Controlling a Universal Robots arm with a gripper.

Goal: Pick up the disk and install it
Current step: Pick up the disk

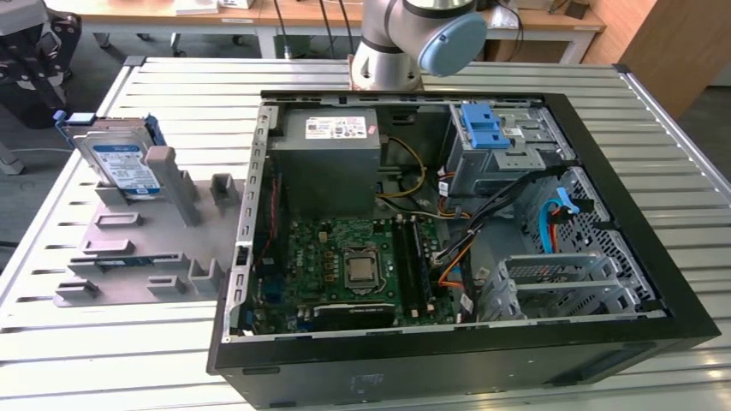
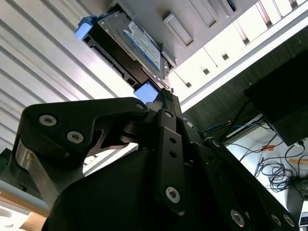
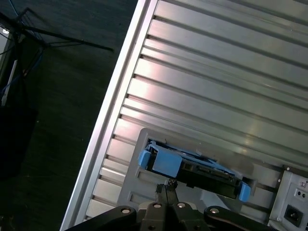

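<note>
The disk stands on edge in a grey slotted holder on the exterior view's left. It is silver with a blue-and-white label and a blue carrier bracket. In both wrist views my gripper hovers close above the disk, clear of it. Its fingertips are pressed together with nothing between them.
An open black computer case lies beside the holder, with a grey drive cage and blue latch at its far right and a power supply at the back. The slatted metal table's edge runs near the holder.
</note>
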